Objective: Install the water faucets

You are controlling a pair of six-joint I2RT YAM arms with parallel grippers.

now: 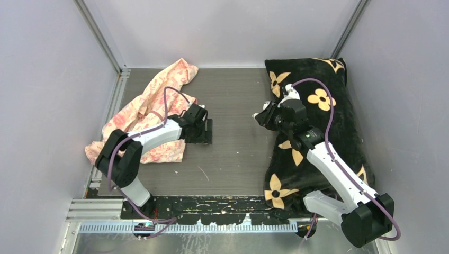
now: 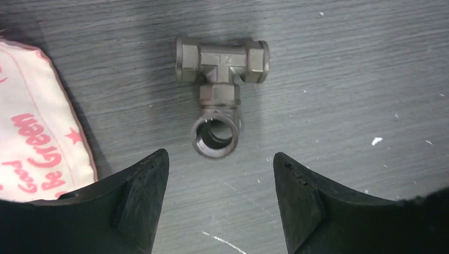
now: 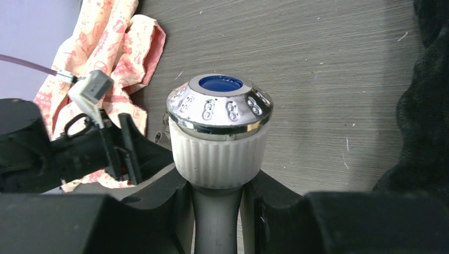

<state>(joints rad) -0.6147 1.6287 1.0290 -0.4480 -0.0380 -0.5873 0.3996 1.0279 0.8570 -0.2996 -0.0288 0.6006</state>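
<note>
The left gripper (image 2: 218, 166) is spread and grips nothing. The grey metal tee fitting (image 2: 221, 59) lies on the table (image 2: 344, 79) just ahead of its fingertips, centred on the gap and untouched. The right gripper (image 3: 217, 198) pinches the stem of the white tap (image 3: 218, 153), whose blue-centred knob projects beyond the fingertips.

- Centre of the right wrist view: we see the tap (image 3: 218, 132), its knob ribbed white, banded in chrome, blue at the centre.
- Upper centre, left wrist view: the fitting (image 2: 219, 90), dull grey metal.
- Overhead, left: a cloth (image 1: 137, 108), peach with red print.
- Overhead, right: a cushion (image 1: 349, 121), black with yellow flowers.
- Between them: the table (image 1: 233, 153), dark grey, grained.
</note>
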